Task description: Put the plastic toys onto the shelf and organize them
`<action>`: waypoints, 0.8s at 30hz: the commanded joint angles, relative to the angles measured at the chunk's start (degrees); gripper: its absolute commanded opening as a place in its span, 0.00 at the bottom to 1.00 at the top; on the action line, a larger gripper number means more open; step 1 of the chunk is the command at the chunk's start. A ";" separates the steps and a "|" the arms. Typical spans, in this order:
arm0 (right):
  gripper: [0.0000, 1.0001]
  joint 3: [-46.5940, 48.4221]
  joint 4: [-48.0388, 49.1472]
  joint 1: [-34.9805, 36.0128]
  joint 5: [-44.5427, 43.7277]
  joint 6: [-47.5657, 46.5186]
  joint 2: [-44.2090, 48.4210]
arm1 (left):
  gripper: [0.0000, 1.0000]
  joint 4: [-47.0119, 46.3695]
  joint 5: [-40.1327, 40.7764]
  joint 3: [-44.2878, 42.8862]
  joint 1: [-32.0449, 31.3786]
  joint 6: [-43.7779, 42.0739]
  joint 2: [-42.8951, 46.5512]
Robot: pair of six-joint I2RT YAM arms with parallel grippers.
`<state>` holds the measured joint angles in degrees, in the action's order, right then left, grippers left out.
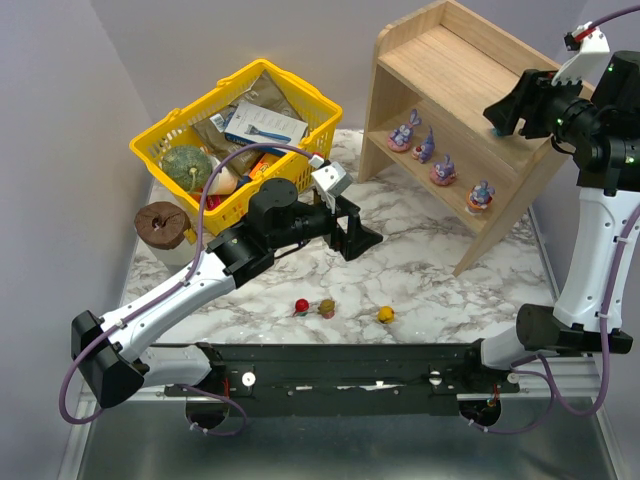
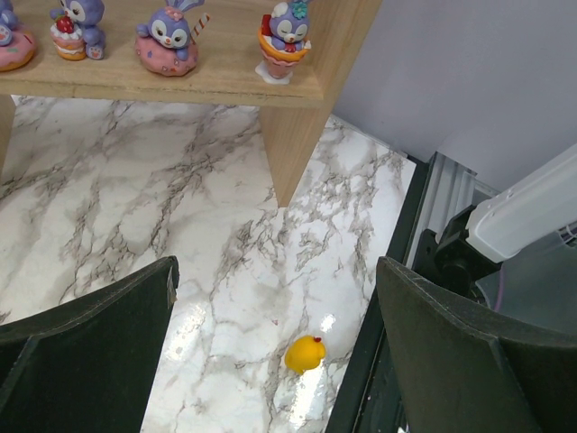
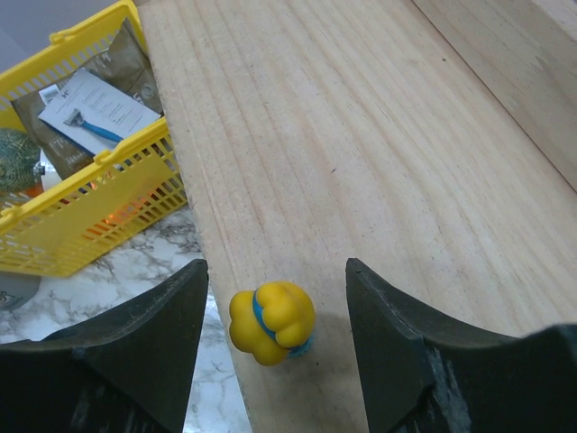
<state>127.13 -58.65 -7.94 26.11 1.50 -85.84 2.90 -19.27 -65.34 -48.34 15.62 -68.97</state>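
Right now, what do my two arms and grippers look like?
The left arm and right arm are white shells with black joints, each with a purple cable. The right arm shows small green lights and a red connector. The left gripper and right gripper have broad matte-black fingers.

Upper right, the wooden shelf (image 1: 440, 60) held four purple long-eared figurines (image 1: 443, 170) upright along its lower tier and a yellow-blue toy (image 3: 272, 322) on top. A red toy (image 1: 301, 306), an olive toy (image 1: 326, 307) and a yellow toy (image 1: 386, 314) lay lower centre.

White arms (image 1: 165, 297) with black joints (image 1: 272, 205), purple cables (image 1: 203, 205).
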 commanded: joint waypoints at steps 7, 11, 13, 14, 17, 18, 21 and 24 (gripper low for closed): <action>1.00 1.36 3.63 -0.23 -3.88 0.88 4.97 | 0.99 0.27 1.15 -0.67 0.35 -0.68 0.24; 1.00 2.94 3.90 -0.23 -1.16 0.61 6.56 | 0.99 0.27 2.91 -0.49 0.35 -0.59 0.50; 1.00 2.86 3.98 -0.23 2.17 0.53 7.27 | 0.99 0.44 3.62 -0.66 0.35 -0.41 0.50; 1.00 2.77 4.07 -0.23 3.41 0.35 8.05 | 0.99 0.44 4.58 -0.58 0.35 -0.41 0.50; 1.00 1.55 4.77 -0.14 9.65 0.00 10.16 | 0.99 0.88 5.64 -0.84 0.44 0.29 0.50; 1.00 1.11 5.04 -0.14 11.23 0.00 10.60 | 0.99 0.97 6.17 -0.84 0.52 0.55 0.50; 1.00 -0.48 6.09 -0.05 15.98 1.31 12.36 | 0.99 1.67 7.65 -1.10 0.79 1.26 0.33; 0.99 -4.25 7.41 1.00 20.20 2.46 14.81 | 0.99 2.73 9.59 -1.28 1.40 2.13 0.33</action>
<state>126.58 -53.12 -7.92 37.78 2.55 -72.88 3.31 -13.87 -65.34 -47.86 16.29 -68.97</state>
